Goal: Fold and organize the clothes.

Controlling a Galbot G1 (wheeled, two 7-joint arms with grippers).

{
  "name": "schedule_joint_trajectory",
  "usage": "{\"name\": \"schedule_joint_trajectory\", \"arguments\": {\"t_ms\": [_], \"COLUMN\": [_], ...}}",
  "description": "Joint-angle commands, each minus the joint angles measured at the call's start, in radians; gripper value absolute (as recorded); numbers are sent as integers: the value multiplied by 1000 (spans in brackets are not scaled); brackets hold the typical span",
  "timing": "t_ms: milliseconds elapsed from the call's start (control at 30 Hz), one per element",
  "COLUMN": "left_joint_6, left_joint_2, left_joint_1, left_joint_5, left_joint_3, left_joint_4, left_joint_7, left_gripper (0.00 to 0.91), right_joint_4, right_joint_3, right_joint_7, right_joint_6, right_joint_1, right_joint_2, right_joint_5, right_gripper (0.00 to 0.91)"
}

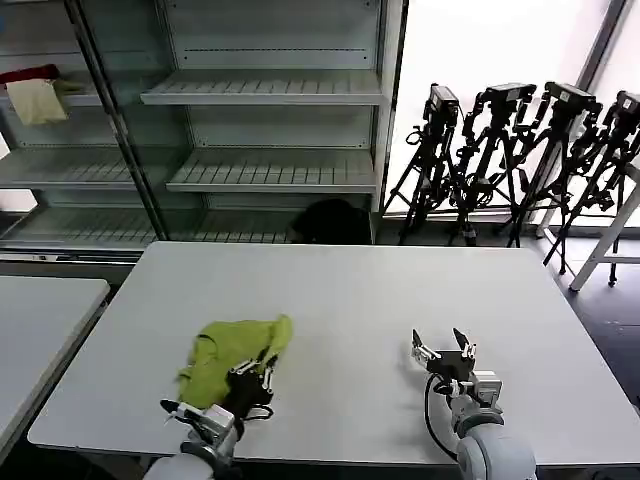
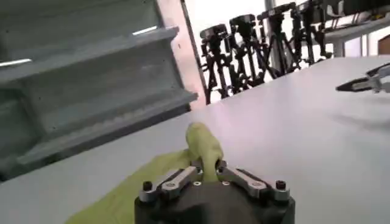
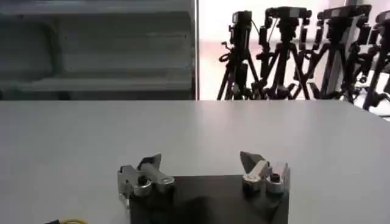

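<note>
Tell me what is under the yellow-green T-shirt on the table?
The T-shirt lies crumpled on the white table. The left gripper pinches its edge. Anything beneath the folds is hidden.

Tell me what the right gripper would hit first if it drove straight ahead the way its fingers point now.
Probably nothing soon. The right gripper is open, its fingers pointing across bare table toward the far edge. The T-shirt lies off to its left, held by the left gripper. Beyond the edge stand tripods, though depth is unclear.

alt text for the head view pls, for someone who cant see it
A crumpled lime-green T-shirt lies on a white table, with the left pincer shut on its near edge. The right pincer hovers open over bare tabletop to the right; behind stand metal shelves and camera tripods.
</note>
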State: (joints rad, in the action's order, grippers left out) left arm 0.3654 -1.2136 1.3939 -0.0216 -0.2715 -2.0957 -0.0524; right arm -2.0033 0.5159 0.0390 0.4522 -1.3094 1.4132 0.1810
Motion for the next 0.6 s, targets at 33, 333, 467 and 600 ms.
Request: {"name": "schedule_joint_trajectory", "arguments": {"t_ms": [33, 333, 467, 600], "left_joint_6": [29, 72, 84, 71], "left_joint_2": [-29, 41, 94, 139], "left_joint_1": [-56, -55, -61, -42], "left_joint_5": [88, 294, 385, 425], "left_joint_3": [155, 69, -66, -213], "left_joint_4": [1, -173, -226, -218], "left_joint_7": [54, 77, 85, 77], "left_gripper": [907, 907, 907, 907], "right_joint_4": [-58, -57, -40, -29], "right_joint_3": [-102, -340, -440, -521], "right_joint_7": [-19, 23, 64, 120], "right_joint_6": [102, 128, 128, 128], "right_joint_1": [24, 70, 87, 91], "right_joint_2": [5, 45, 58, 70], "right_joint_5": [77, 132, 211, 305], "right_gripper": [907, 907, 907, 907]}}
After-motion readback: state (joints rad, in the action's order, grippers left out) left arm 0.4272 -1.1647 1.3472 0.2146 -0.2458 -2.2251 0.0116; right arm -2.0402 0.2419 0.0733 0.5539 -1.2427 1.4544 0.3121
